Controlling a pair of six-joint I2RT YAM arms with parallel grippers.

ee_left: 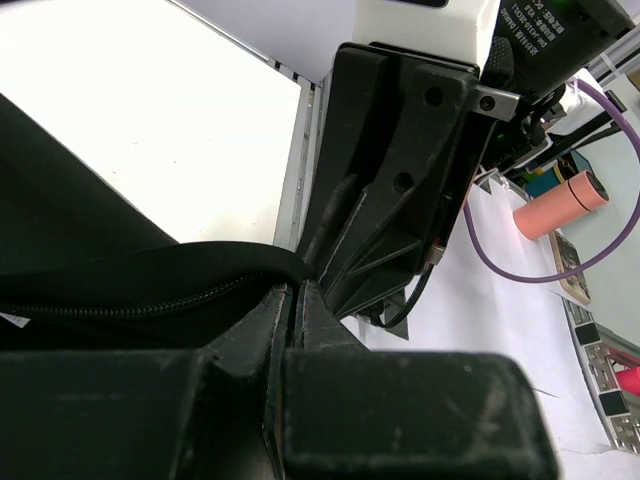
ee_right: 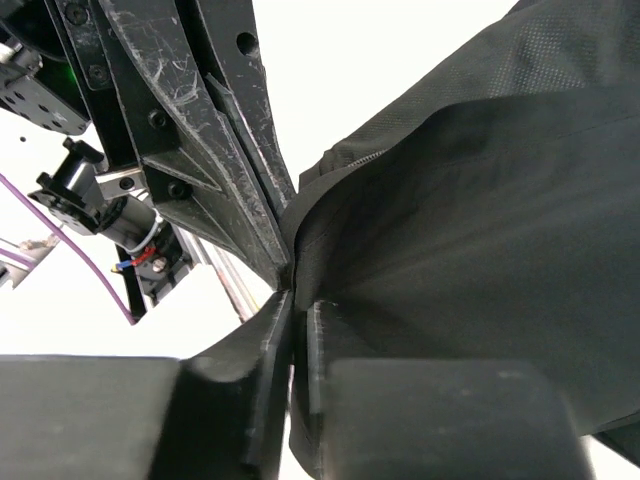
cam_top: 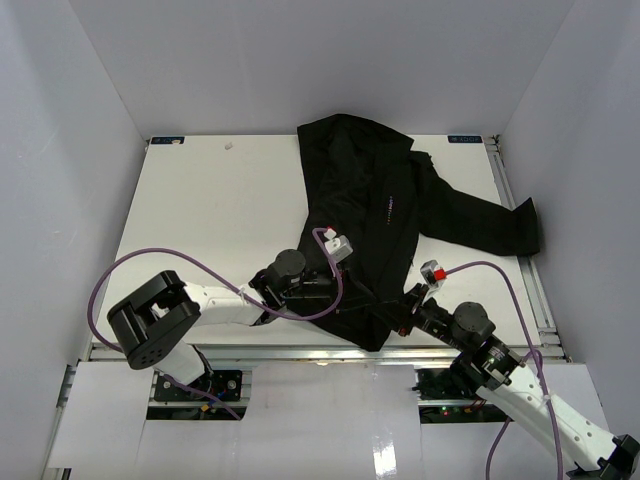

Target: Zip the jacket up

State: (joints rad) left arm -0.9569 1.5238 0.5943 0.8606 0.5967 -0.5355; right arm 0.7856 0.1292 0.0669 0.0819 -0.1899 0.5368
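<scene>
The black jacket (cam_top: 385,210) lies on the white table (cam_top: 220,220), collar end at the back, one sleeve stretched out right, bottom hem at the near edge. My left gripper (cam_top: 360,305) and right gripper (cam_top: 402,312) meet at the hem, tips almost touching. In the left wrist view the left gripper (ee_left: 295,285) is shut on the jacket's edge (ee_left: 120,270), where zipper teeth (ee_left: 150,300) run along it. In the right wrist view the right gripper (ee_right: 295,300) is shut on a fold of the jacket (ee_right: 480,230). Each wrist view shows the other gripper's fingers close by.
The table's metal front rail (cam_top: 300,352) runs just in front of the grippers. White walls enclose the table on three sides. A pink cylinder (ee_left: 560,203) lies off the table near the arm bases, and purple cables run along the arms.
</scene>
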